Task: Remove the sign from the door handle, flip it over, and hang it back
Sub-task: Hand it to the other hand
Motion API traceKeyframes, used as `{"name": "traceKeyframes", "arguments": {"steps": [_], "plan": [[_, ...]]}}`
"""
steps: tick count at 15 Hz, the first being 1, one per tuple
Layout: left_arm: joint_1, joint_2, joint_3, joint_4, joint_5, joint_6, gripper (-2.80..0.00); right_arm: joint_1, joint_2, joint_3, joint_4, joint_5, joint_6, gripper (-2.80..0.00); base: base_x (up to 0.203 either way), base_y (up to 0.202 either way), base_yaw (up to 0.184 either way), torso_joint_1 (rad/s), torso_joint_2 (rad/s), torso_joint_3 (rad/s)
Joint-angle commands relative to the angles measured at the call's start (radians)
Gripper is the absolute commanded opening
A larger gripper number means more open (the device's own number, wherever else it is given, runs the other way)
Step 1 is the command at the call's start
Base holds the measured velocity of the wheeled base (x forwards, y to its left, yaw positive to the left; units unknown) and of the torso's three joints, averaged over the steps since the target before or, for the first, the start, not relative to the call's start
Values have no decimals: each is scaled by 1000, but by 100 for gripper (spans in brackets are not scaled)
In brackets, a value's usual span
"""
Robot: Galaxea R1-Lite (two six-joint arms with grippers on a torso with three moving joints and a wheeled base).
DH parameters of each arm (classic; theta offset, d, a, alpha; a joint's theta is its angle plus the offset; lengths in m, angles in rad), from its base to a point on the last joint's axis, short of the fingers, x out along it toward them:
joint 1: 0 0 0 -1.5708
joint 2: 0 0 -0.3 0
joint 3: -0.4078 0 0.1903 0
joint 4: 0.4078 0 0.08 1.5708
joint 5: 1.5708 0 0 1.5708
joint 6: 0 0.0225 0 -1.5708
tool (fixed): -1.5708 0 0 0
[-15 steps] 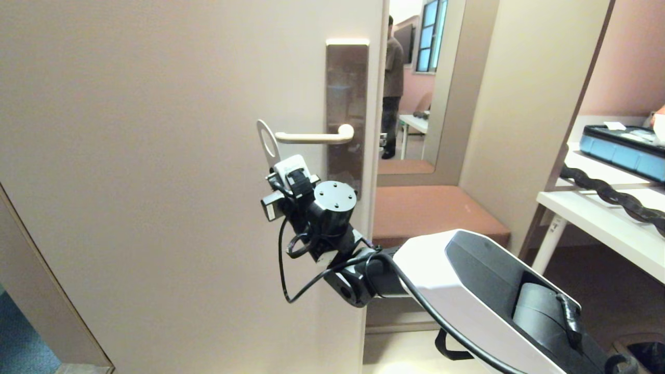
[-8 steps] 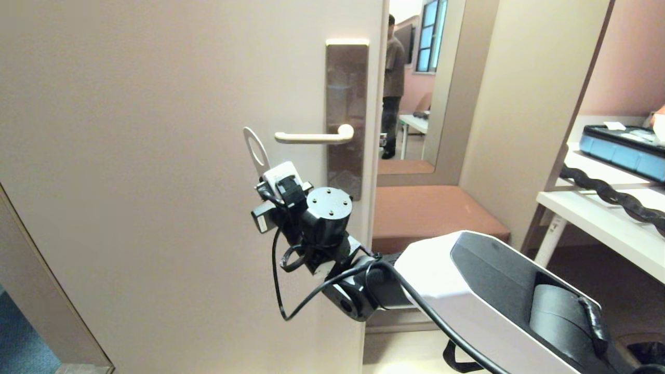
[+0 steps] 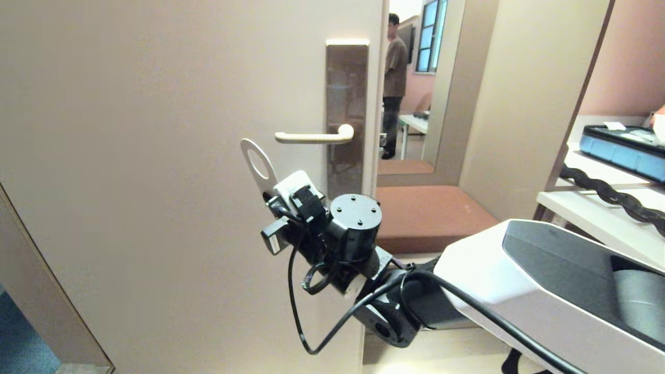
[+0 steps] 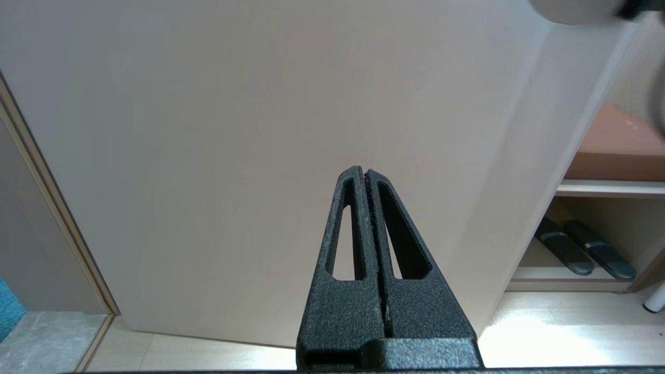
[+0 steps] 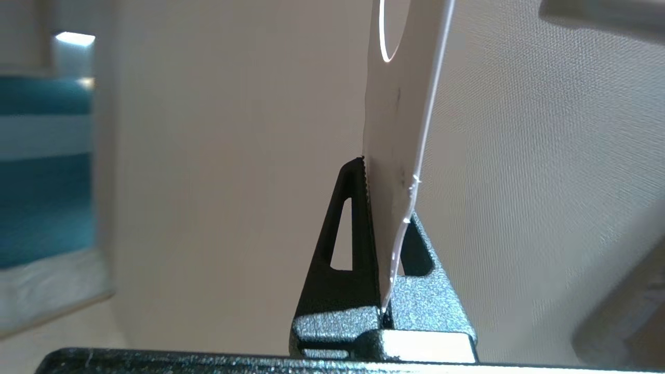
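Up close, the right end effector (image 5: 387, 228) is pinched tight on the lower part of the flat white door-hanger sign (image 3: 258, 166), w/ the card standing up between its black fingers (image 5: 343, 249). The sign's rounded top and big hole poke up above the wrist, tilted a bit left, just left of and slightly below the free end of the slim cream lever door handle (image 3: 314, 137); the sign is off the handle, not touching it. Printed side can't be read from here. The left end effector (image 4: 366, 208) hangs low in front of the beige door (image 3: 156, 156), fingers pressed together, nothing in them. Behind the handle sits a tall bronze-brown metal plate (image 3: 347, 88). Further right, a white bench (image 3: 602, 218) carries a blue case (image 3: 623, 150). Far back thru the gap, a person (image 3: 394, 78) stands in a brown top
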Motion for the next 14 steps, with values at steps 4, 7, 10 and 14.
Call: {"name": "traceKeyframes", "arguments": {"steps": [4,7,10,14], "plan": [[0,2,0,0,0,-1,-280,-1,-219,305,-52,11,0,-280,0,0,0,0,0,0],[0,2,0,0,0,-1,-280,-1,-328,433,-54,10,1,-280,0,0,0,0,0,0],[0,2,0,0,0,-1,-280,-6,-399,513,-53,3,-1,-280,0,0,0,0,0,0],[0,2,0,0,0,-1,-280,-37,-498,628,-52,-17,-5,-280,0,0,0,0,0,0]]}}
